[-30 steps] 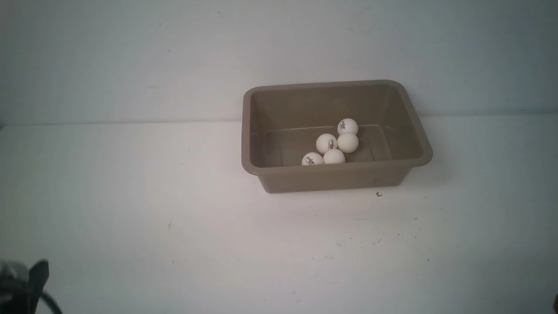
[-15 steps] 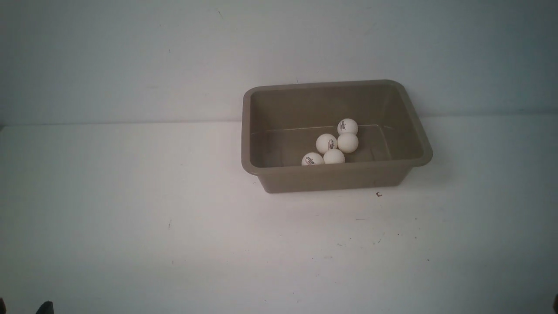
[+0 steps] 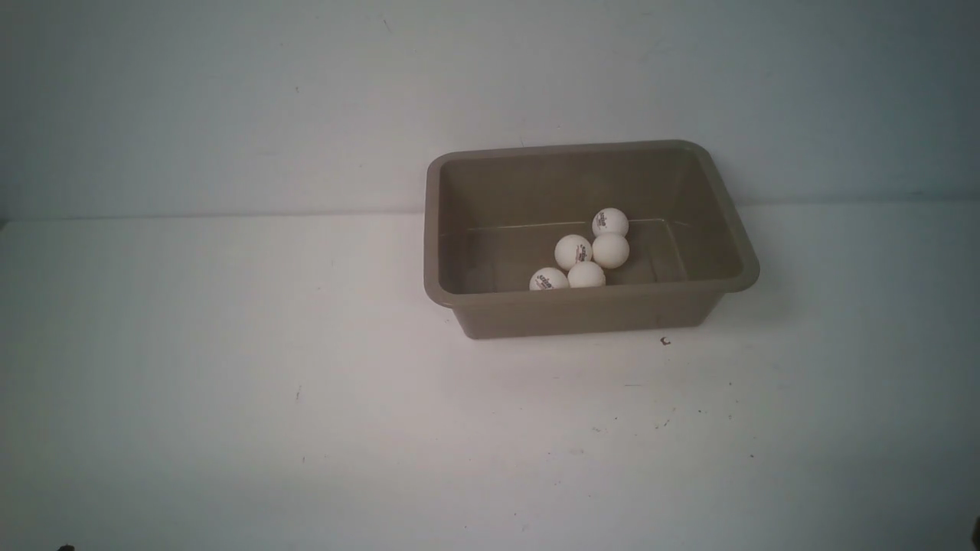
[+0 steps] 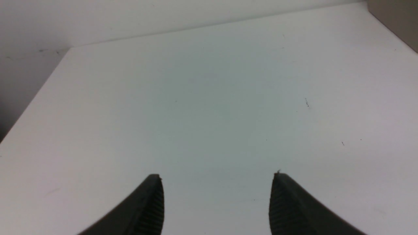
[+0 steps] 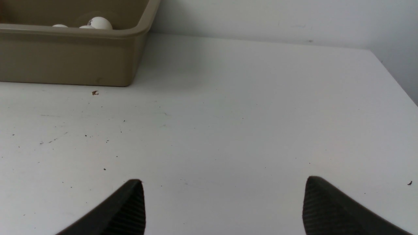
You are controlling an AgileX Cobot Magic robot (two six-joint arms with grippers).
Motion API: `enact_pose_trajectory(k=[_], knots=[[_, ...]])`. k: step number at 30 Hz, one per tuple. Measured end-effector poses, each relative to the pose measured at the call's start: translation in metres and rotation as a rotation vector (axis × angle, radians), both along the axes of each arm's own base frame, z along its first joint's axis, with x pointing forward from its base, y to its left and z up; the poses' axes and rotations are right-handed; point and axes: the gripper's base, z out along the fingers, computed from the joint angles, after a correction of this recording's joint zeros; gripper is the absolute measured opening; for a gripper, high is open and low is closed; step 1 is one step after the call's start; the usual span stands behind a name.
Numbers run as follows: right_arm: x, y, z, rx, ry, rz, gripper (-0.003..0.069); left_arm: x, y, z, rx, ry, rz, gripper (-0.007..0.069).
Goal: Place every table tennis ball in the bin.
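The taupe bin [image 3: 586,310] stands right of the table's middle, near the back wall. Several white table tennis balls [image 3: 573,252] lie clustered on its floor, some with dark logos. In the right wrist view the bin [image 5: 65,62] shows at a distance, with ball tops [image 5: 99,23] just over its rim. A corner of the bin [image 4: 396,19] also edges the left wrist view. My left gripper [image 4: 217,178] is open over bare table, nothing between its fingers. My right gripper [image 5: 223,182] is open wider, also holding nothing. Neither gripper shows clearly in the front view.
The white table [image 3: 306,367] carries small dark specks and a tiny brown crumb [image 3: 664,341] just in front of the bin. A pale wall [image 3: 230,99] rises behind the table. The table's left edge [image 4: 36,101] and right edge [image 5: 396,81] show in the wrist views.
The left arm's dark gripper at the lower left of the front view has drawn back and down out of that view. The bin and balls have not moved.
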Motion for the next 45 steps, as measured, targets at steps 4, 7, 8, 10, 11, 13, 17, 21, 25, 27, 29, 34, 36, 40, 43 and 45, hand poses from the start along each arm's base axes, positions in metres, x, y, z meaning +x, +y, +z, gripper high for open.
enact_pose_trajectory(k=[4,7,8,10,11,13,17,21,25,27,29,34,36,40,43,45], knots=[[0.0,0.0,0.0,0.0,0.0,0.0,0.0589,0.0,0.0001,-0.0001,0.005,0.001,0.0,0.0394],[0.0,0.0,0.0,0.0,0.0,0.0,0.0589,0.0,0.0001,-0.0001,-0.001,0.001,0.002,0.0394],[0.0,0.0,0.0,0.0,0.0,0.0,0.0589,0.0,0.0001,-0.0001,-0.021,0.0,0.008,0.0394],[0.0,0.0,0.0,0.0,0.0,0.0,0.0589,0.0,0.0001,-0.0001,-0.035,-0.001,0.013,0.0394],[0.0,0.0,0.0,0.0,0.0,0.0,0.0589,0.0,0.0001,-0.0001,-0.045,-0.001,0.016,0.0394],[0.0,0.0,0.0,0.0,0.0,0.0,0.0589,0.0,0.0001,-0.0001,-0.055,-0.002,0.019,0.0394],[0.0,0.0,0.0,0.0,0.0,0.0,0.0589,0.0,0.0001,-0.0001,-0.068,-0.002,0.023,0.0394],[0.0,0.0,0.0,0.0,0.0,0.0,0.0589,-0.0001,0.0001,-0.0002,-0.092,-0.003,0.031,0.0394],[0.0,0.0,0.0,0.0,0.0,0.0,0.0589,-0.0001,0.0001,-0.0002,-0.102,-0.003,0.034,0.0394],[0.0,0.0,0.0,0.0,0.0,0.0,0.0589,-0.0001,0.0001,-0.0002,-0.119,-0.004,0.039,0.0394],[0.0,0.0,0.0,0.0,0.0,0.0,0.0589,-0.0001,0.0001,-0.0002,-0.142,-0.005,0.047,0.0394],[0.0,0.0,0.0,0.0,0.0,0.0,0.0589,-0.0001,0.0001,-0.0002,-0.148,-0.005,0.048,0.0394],[0.0,0.0,0.0,0.0,0.0,0.0,0.0589,-0.0001,0.0001,-0.0001,-0.112,-0.002,0.038,0.0394],[0.0,0.0,0.0,0.0,0.0,0.0,0.0589,-0.0001,0.0001,-0.0001,-0.082,0.0,0.028,0.0394],[0.0,0.0,0.0,0.0,0.0,0.0,0.0589,-0.0001,0.0,-0.0001,-0.101,-0.001,0.032,0.0394],[0.0,0.0,0.0,0.0,0.0,0.0,0.0589,-0.0001,0.0,-0.0001,-0.101,-0.001,0.032,0.0394]])
